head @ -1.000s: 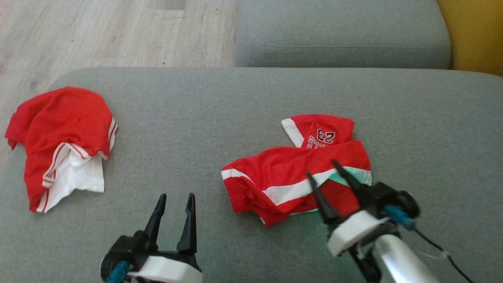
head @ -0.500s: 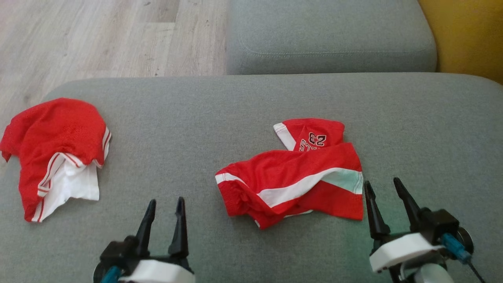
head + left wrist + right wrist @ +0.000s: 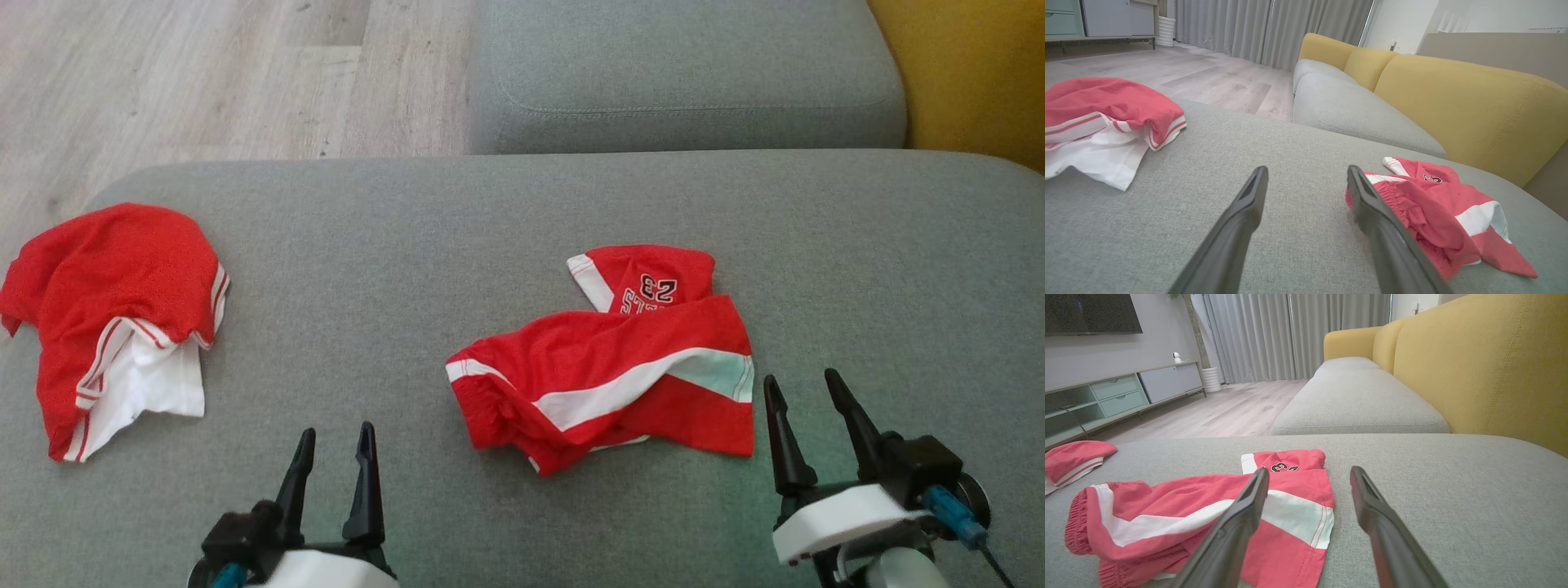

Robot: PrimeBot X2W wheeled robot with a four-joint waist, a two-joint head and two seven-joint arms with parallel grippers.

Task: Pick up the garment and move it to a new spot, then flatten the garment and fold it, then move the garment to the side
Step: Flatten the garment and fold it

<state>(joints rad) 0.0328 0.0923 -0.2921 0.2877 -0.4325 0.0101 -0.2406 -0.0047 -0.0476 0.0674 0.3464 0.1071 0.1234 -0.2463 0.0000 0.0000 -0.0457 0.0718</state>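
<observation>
1. Lying in a rumpled heap near the middle of the grey cushion [image 3: 408, 245], the red shorts [image 3: 604, 376] are showing a white stripe and a "23" print on the part turned away from the robot. Nothing is gripping them.
2. The cloth is bunching and overlapping itself, so flattening, folding and moving aside are all looking undone. Whether the first move to a new spot is finished I cannot tell.
3. A second red-and-white garment [image 3: 114, 318] is sitting well apart at the cushion's left end, also crumpled.
4. The right pincer [image 3: 799, 377] is sitting just beside the right edge of the shorts, fingers pointing away from the robot, parted to a moderate gap and holding nothing. In the right wrist view one finger is crossing the stripe by line of sight only, and I am seeing no contact.
5. The left pincer [image 3: 335, 431] is sitting low near the robot, left of the shorts' gathered end. It is likewise parted and empty, and apart from both garments.
6. Both arms are flanking the shorts in what is looking like a ready pose, probably preparing to grasp the edges.
</observation>
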